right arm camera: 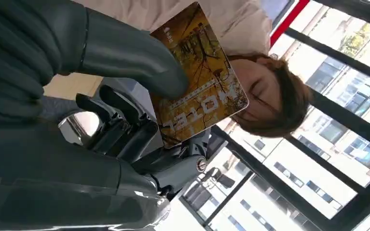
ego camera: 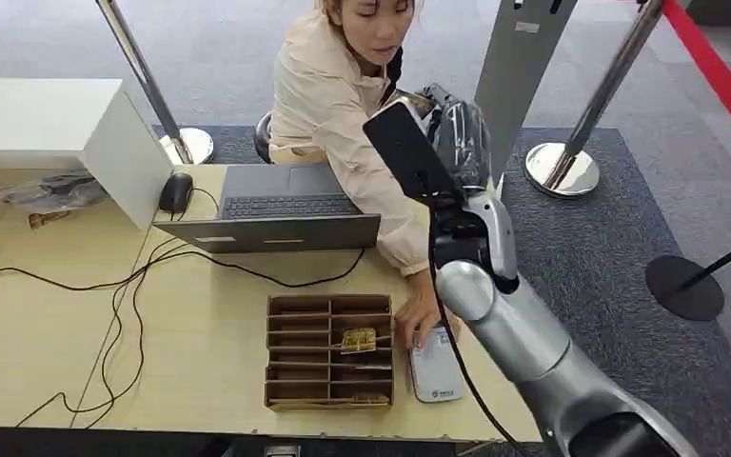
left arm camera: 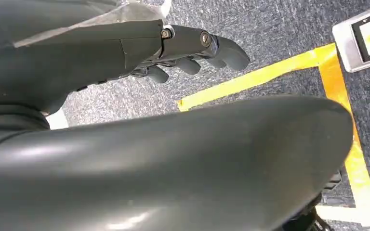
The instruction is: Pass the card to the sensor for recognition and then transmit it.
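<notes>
item: my right hand (right arm camera: 125, 125), thumb (right arm camera: 139, 65) pressed on the face of the card (right arm camera: 200, 79), dark fingers (right arm camera: 120, 130) behind it; card held raised near the person (ego camera: 343, 86). risk: thin pinch, card may slide or tilt before reaching the sensor (ego camera: 436, 367) on the table (ego camera: 57, 324), where the person's hand (ego camera: 419, 314) rests. my left hand (left arm camera: 192, 48): fingers loosely curled, holding nothing, above the carpet.
</notes>
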